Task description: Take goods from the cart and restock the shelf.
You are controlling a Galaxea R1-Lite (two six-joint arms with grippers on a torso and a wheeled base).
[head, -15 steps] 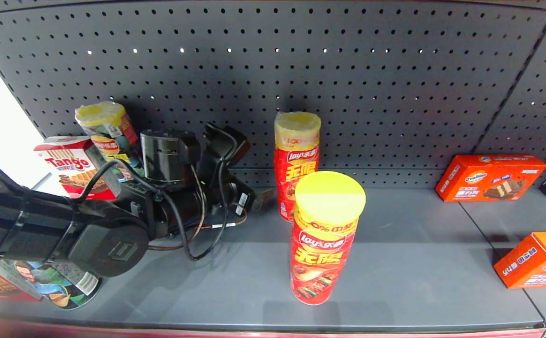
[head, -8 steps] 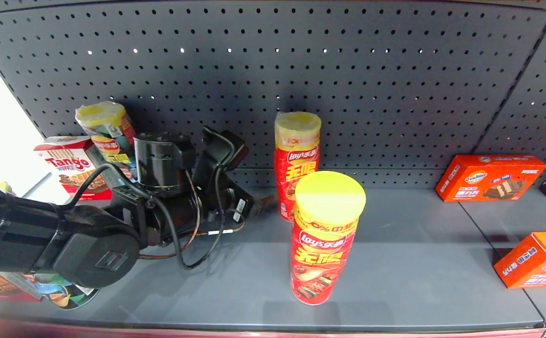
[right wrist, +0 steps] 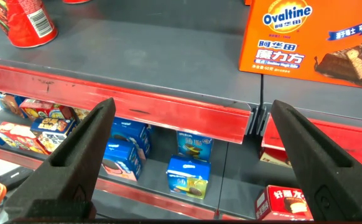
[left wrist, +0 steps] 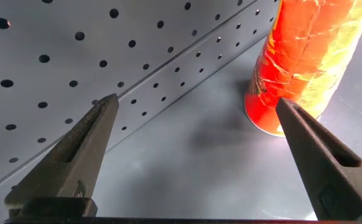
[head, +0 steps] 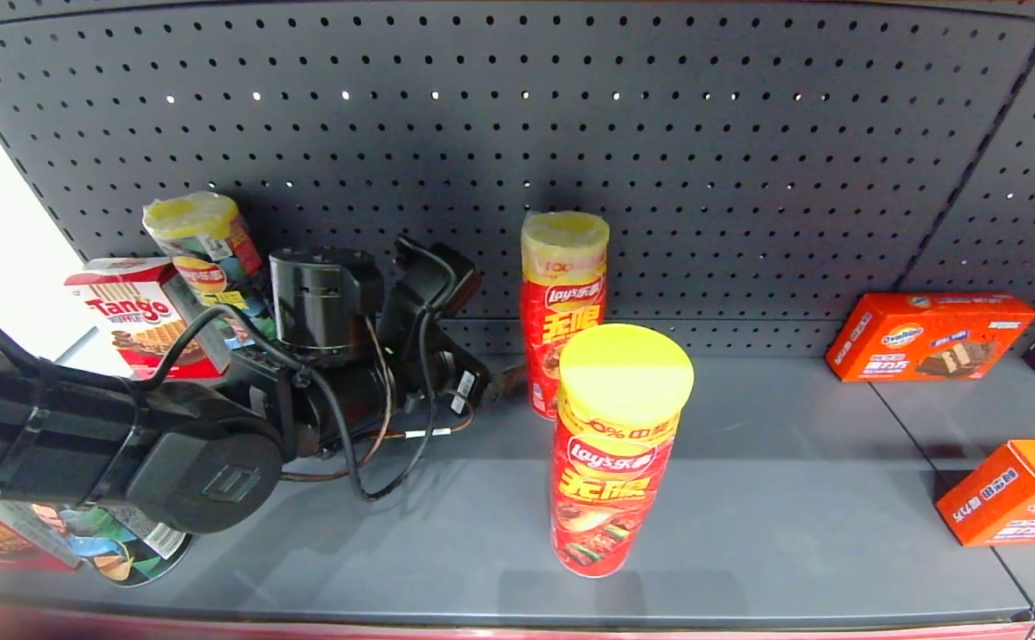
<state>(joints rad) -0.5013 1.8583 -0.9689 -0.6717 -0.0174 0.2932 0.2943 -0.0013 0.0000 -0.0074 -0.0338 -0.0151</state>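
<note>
grey metal shelf (head: 793, 498): left gripper (left wrist: 194, 102) jaws wide, empty, just beside rear red cylindrical chip can (left wrist: 293, 62). right gripper (right wrist: 192, 104) jaws wide, empty, facing red shelf-edge strip (right wrist: 168, 93).

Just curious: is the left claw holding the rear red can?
No: the left gripper is open and empty; the rear red can stands beyond it.

1. Head camera: high, looking down onto the grey metal shelf board (head: 793, 498).
2. Left wrist: low, close on the rear red cylindrical chip can (left wrist: 299, 68), shared with head.
3. Right wrist: outside, facing the red front strip (right wrist: 168, 102).
</note>
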